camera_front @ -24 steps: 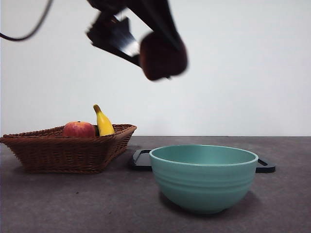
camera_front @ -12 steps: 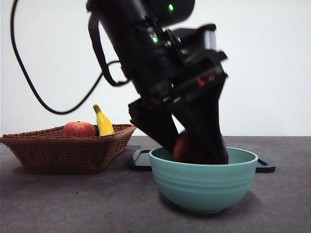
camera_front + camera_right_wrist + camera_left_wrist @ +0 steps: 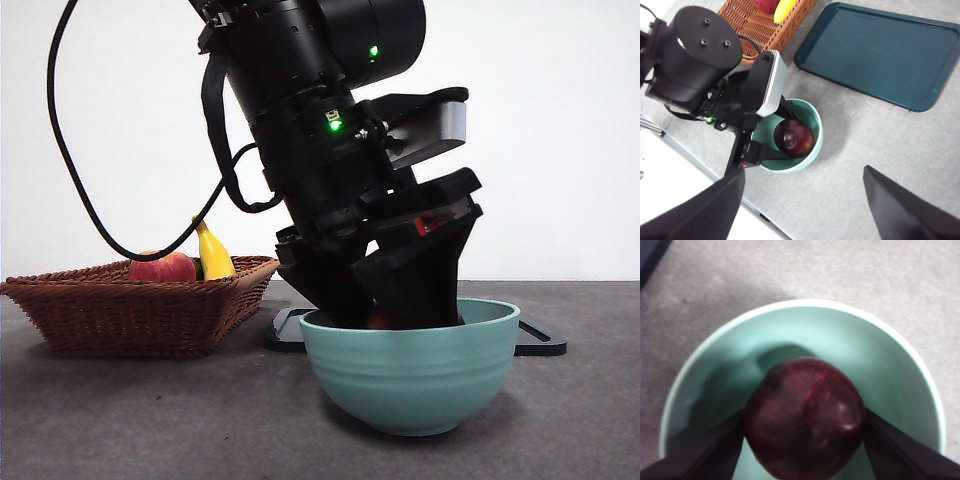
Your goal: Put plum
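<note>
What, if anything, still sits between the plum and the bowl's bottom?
Nothing visible does. The left gripper holds the plum low inside the green bowl, and the bowl shows no other contents around it.

— Where do you see the plum [image 3: 805,417]?
— Look inside the teal bowl [image 3: 900,365]: round, glossy, dark maroon, clamped on both sides by the left tool [image 3: 802,440].

left hand [image 3: 802,440] lowered deeper into bowl [image 3: 410,375], plum [image 3: 805,417] now below rim, bowl nudged left
</note>
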